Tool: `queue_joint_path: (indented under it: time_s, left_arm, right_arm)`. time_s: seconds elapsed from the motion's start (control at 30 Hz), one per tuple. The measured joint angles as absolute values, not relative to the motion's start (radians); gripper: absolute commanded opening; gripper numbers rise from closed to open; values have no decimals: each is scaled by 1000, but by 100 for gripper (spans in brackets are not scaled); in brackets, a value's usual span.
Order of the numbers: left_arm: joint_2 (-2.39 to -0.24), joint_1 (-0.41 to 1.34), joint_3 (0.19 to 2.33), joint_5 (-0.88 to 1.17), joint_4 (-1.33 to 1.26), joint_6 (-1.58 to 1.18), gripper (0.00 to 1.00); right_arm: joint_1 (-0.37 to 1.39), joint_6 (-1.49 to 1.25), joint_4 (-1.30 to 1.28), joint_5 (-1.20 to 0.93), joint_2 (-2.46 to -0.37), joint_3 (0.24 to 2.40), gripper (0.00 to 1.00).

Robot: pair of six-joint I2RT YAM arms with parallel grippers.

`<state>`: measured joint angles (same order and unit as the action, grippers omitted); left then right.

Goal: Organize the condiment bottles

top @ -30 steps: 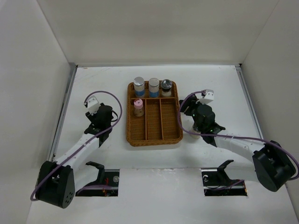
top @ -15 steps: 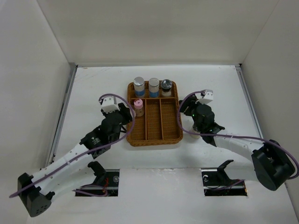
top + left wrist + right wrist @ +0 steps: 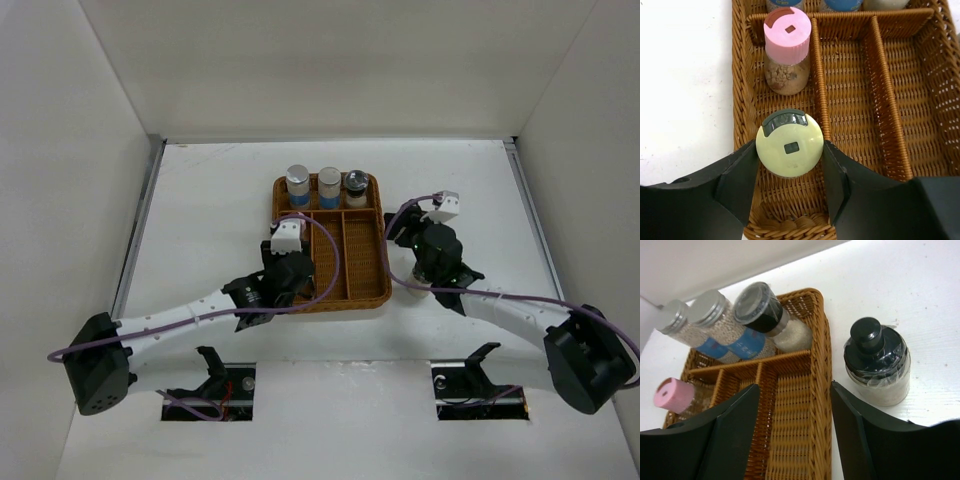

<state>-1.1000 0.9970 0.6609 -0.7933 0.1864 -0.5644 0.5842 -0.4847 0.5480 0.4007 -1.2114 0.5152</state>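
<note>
Bright, diffuse light falls evenly, and shadows stay soft and faint. The table (image 3: pixel 920 285) glares near-white in the right wrist view. The close, dark fingers (image 3: pixel 735 185) look slightly blurred.

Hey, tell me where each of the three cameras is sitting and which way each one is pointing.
Top external: high behind the bases, looking down on the table; the left arm and right arm show.
Left wrist: over the wicker tray, above its left compartment, looking down; the left hand holds the yellow-capped bottle.
Right wrist: low beside the tray's right edge, facing its far end; the right hand frames the view.
Both wrist views share the pink-capped bottle.
</note>
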Motion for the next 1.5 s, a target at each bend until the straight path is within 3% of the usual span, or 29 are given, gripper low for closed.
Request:
queue_joint_path:
  time_s: [0.33, 0.5, 0.67, 0.8, 0.97, 1.2, 1.4, 1.5]
  left_arm:
    - [-1153, 981, 556, -799, 85, -564, 75]
    - [-1074, 963, 494, -793, 7, -544, 85]
    - [-862, 936, 422, -788, -115, -522, 87]
    - [-689, 871, 358, -789, -237, -523, 84]
    - [-544, 771, 258, -822, -303, -556, 80]
    - [-590, 626, 138, -803, -314, -666, 80]
    - [-657, 609, 105, -774, -321, -759, 80]
    - [-666, 608, 91, -767, -334, -796, 80]
  right_arm:
    - [585, -456, 544, 436, -1041, 515, 85]
    - [559, -450, 514, 442, -1077, 515, 90]
    - [492, -449, 424, 449, -1137, 529, 92]
    - [460, -448, 343, 451, -1193, 574, 100]
    - [448, -414, 253, 443, -1265, 655, 100]
    - [412, -379, 136, 431, -1365, 799, 100]
    - [386, -360, 62, 411, -1470, 883, 100]
    - [385, -353, 30, 405, -1526, 912, 95]
